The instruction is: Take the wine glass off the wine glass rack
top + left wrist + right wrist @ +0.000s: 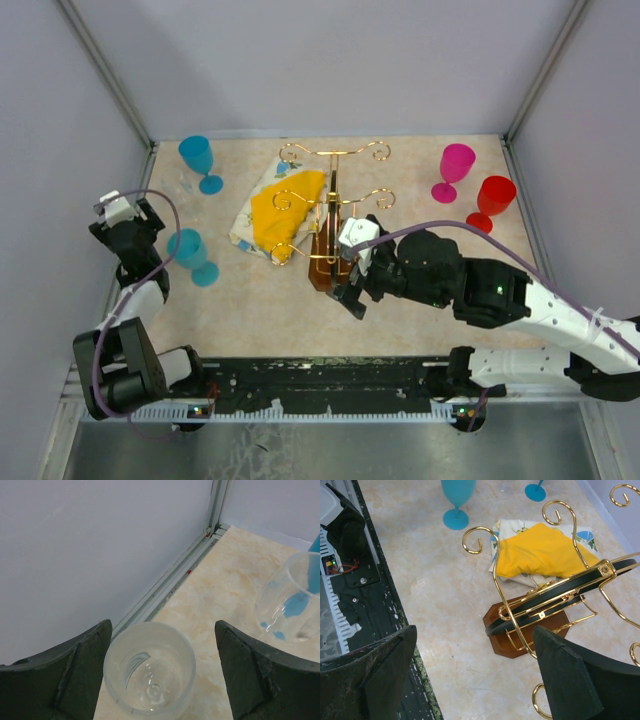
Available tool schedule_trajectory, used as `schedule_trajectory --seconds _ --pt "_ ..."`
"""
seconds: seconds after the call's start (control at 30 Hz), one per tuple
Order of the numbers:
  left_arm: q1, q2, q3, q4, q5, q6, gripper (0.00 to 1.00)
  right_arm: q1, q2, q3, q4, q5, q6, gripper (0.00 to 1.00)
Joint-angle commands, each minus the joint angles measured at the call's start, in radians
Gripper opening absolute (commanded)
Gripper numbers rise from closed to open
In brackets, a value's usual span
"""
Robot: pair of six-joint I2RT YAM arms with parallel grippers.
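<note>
The wine glass rack is a gold wire stand on a brown wooden base, standing mid-table, and no glass hangs on the arms I can see. A clear wine glass stands upright on the table by the left wall, seen from above. My left gripper is open around it, its fingers apart from the rim on both sides. My right gripper is open just in front of the rack's base, with nothing between its fingers; in the top view this right gripper sits at the base's near edge.
A second clear glass stands right of the left gripper. Two blue glasses stand on the left. A pink glass and a red glass stand at the right. A yellow-and-white cloth lies beside the rack. Walls enclose three sides.
</note>
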Motion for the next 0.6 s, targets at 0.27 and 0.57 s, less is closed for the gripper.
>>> schedule_trajectory --seconds 0.27,0.57 --pt "-0.005 -0.051 0.143 -0.115 -0.050 0.048 0.88 -0.004 -0.034 -0.004 0.043 -0.005 0.007 0.99" --pt "-0.006 -0.135 0.280 -0.361 -0.043 -0.042 0.83 -0.005 -0.026 0.008 0.052 0.032 0.053 0.99"
